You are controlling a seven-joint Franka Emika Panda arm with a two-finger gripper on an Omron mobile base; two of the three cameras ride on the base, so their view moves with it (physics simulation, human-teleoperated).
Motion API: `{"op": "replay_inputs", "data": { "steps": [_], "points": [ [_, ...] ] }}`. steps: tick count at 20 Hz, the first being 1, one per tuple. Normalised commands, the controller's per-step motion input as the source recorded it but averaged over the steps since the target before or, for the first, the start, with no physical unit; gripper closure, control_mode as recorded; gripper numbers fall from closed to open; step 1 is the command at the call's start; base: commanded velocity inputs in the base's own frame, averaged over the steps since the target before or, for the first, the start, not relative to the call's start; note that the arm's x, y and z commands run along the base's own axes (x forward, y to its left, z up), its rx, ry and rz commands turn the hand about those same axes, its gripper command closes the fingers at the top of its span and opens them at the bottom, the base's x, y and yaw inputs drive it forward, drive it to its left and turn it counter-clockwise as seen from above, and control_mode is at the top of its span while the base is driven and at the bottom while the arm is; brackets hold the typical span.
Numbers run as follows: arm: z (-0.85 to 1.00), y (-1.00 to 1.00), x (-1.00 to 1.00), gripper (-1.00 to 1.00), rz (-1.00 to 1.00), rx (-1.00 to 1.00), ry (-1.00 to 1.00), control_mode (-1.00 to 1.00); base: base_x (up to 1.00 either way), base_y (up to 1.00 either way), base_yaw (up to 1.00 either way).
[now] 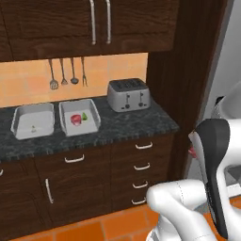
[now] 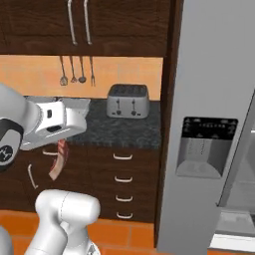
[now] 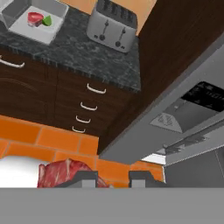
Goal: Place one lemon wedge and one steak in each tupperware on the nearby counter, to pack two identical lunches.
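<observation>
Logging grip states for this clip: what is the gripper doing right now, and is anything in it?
Gripper: closed on a raw red marbled steak, which hangs below it in the right base view.

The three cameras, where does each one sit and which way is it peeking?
Left base view: behind the arm's left, looking down at the counter, two tupperware trays and toaster; white arm lower right.
Right base view: behind the arm's right, facing the toaster, drawers and fridge; arm at left, steak hanging under its hand.
Hand view: on the hand, tilted, looking along the jaws past the steak to the counter.
All three share the toaster and counter.
</observation>
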Motion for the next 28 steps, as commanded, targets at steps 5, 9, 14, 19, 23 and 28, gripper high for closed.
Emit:
{"op": "replay_inputs", "data": {
  "steps": [5, 9, 14, 19, 23, 28],
  "points": [
    [0.0, 0.0, 0.0, 1.0, 0.0, 0.0, 0.0, 1.0, 0.22, 1.0, -0.06],
    [0.0, 0.0, 0.0, 1.0, 0.0, 0.0, 0.0, 1.0, 0.68, 1.0, -0.1],
    [0.0, 0.0, 0.0, 1.0, 0.0, 0.0, 0.0, 1.0, 0.59, 1.0, -0.1],
    [0.0, 0.0, 0.0, 1.0, 0.0, 0.0, 0.0, 1.0, 0.41, 0.92, -0.11],
    [-0.46, 0.31, 0.43, 1.0, -0.02, 0.05, -0.03, -1.0, 0.09, 0.14, -0.02],
    [-0.73, 0.21, 0.88, 1.0, 0.0, 0.13, -0.06, -1.0, 0.0, 0.0, 0.0]
  ]
}}
